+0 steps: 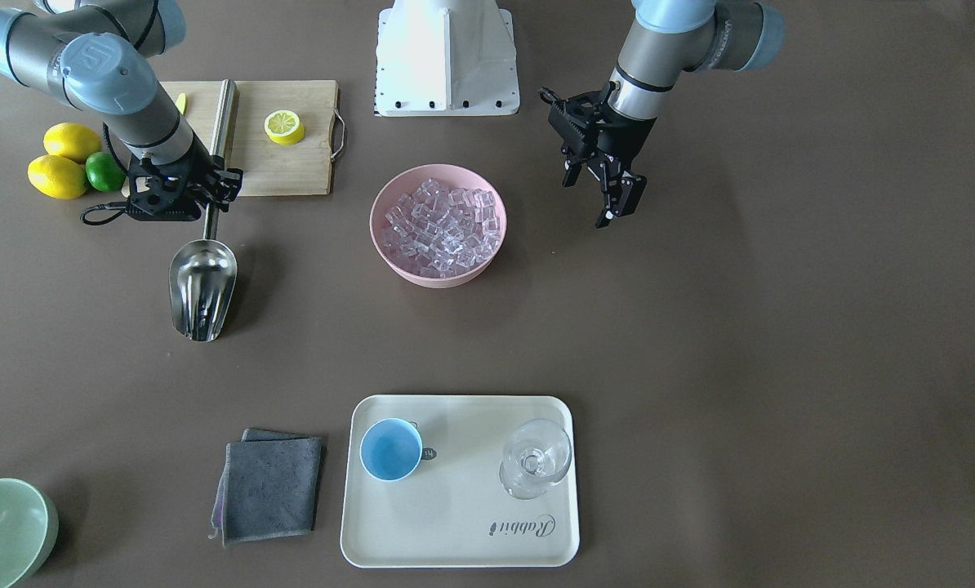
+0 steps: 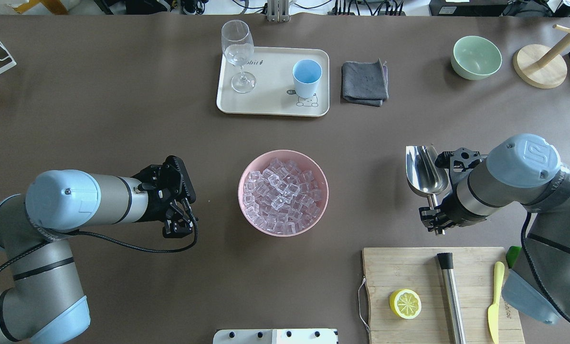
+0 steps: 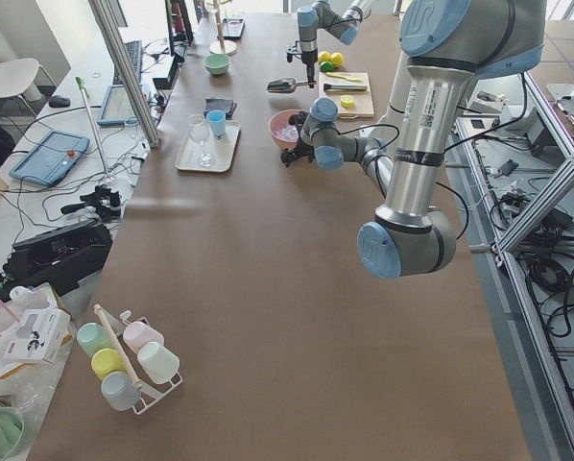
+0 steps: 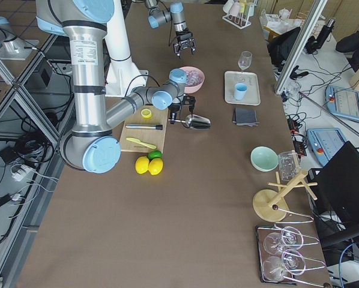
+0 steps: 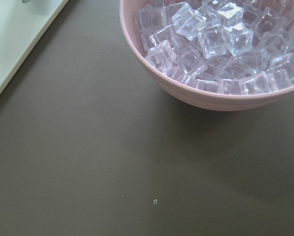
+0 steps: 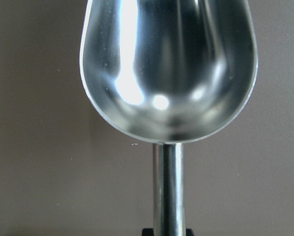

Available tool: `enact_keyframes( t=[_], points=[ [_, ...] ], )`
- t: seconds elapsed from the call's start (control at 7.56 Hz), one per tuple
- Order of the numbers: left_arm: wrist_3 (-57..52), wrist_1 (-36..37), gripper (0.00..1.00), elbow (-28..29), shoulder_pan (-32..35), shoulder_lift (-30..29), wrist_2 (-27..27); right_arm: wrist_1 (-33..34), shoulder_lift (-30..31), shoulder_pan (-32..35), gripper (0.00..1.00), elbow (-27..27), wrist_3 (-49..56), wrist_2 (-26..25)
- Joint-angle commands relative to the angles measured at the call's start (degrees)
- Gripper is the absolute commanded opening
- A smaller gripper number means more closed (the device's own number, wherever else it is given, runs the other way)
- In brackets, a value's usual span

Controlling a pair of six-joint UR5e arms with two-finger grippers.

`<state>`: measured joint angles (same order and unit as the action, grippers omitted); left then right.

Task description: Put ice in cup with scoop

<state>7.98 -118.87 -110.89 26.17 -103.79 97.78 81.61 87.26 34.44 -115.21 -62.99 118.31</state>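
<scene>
1. The right gripper (image 1: 210,189) has its fingers clenched on the scoop (image 1: 202,286) handle, with the trough just past them.
2. The left gripper (image 1: 594,196) has its fingers released, near the ice (image 1: 442,229) in the bowl (image 1: 438,278).
3. The cup (image 1: 390,449) sits on the tray (image 1: 471,523), well apart from both.

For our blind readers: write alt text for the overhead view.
The right gripper holds an empty scoop by its handle, to the right of a pink bowl of ice; the left gripper hangs open on the bowl's left. Farther back, a blue cup and a wine glass stand on a tray.
</scene>
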Motion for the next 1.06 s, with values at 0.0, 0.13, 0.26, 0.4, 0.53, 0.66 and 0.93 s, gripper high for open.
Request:
enact_keyframes(
  t=[0.0,0.13,0.26,0.4,0.53,0.66,0.93],
  points=[
    [0.4,-10.1,0.98,2.7,0.0,2.0,0.2,7.6,-0.8,4.8,0.00,-5.3,6.3,2.0],
    [0.5,-13.3,0.98,3.8,-0.5,2.0,-0.3,11.6,-2.8,7.6,0.00,-6.2,7.5,1.5],
    [0.4,-14.4,0.98,4.0,-0.8,1.9,-0.5,12.5,-3.2,10.2,0.00,-6.6,13.0,1.8],
    [0.3,-15.1,0.98,4.2,-4.3,1.2,-1.2,14.3,-3.7,11.9,0.00,-7.5,16.0,2.0],
    [0.3,-16.4,0.98,4.2,-6.8,1.0,-5.7,16.5,-5.2,14.1,0.00,-7.4,21.5,1.3],
    [0.2,-16.5,0.98,4.2,-8.6,0.8,-9.2,18.6,-5.6,16.3,0.00,-7.0,29.8,1.1],
    [0.4,-17.4,0.98,4.1,-8.8,-0.8,-9.2,25.2,-8.3,16.5,0.00,-6.3,35.1,1.7]
  ],
)
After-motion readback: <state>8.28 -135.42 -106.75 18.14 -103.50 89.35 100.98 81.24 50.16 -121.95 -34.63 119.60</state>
